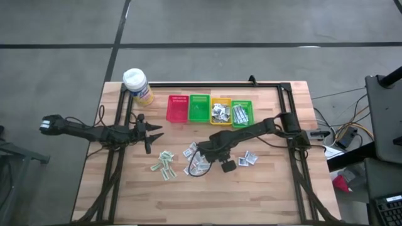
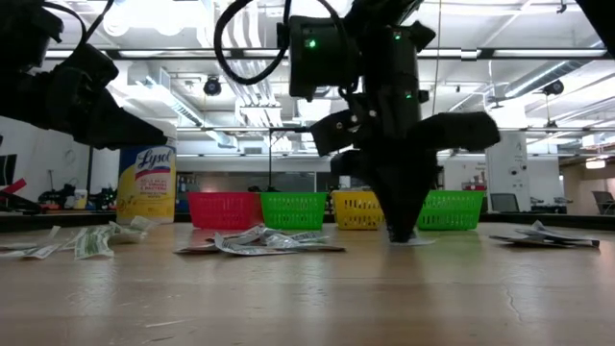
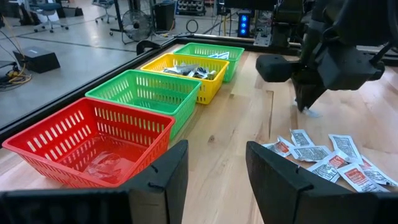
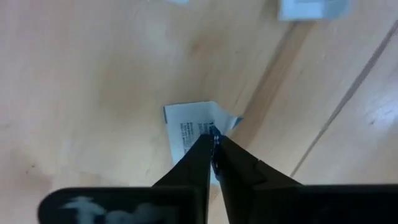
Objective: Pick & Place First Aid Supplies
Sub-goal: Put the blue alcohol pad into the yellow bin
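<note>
Looks like a large open-plan lab or workshop: exposed ceiling ducts (image 2: 183, 91) and strip lights (image 2: 538, 58) above, office chairs (image 3: 46, 14), floor fan (image 3: 138, 23), concrete floor (image 1: 56, 25).

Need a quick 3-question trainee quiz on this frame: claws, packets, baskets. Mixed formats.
1. True or false: the right claw is pinched on a white packet lying on the table.
2. Which basket is empty: A) red basket B) yellow basket?
3. Fill in: the left claw is ____ and holds nothing.

Key: 1 true; 2 A; 3 open.
</note>
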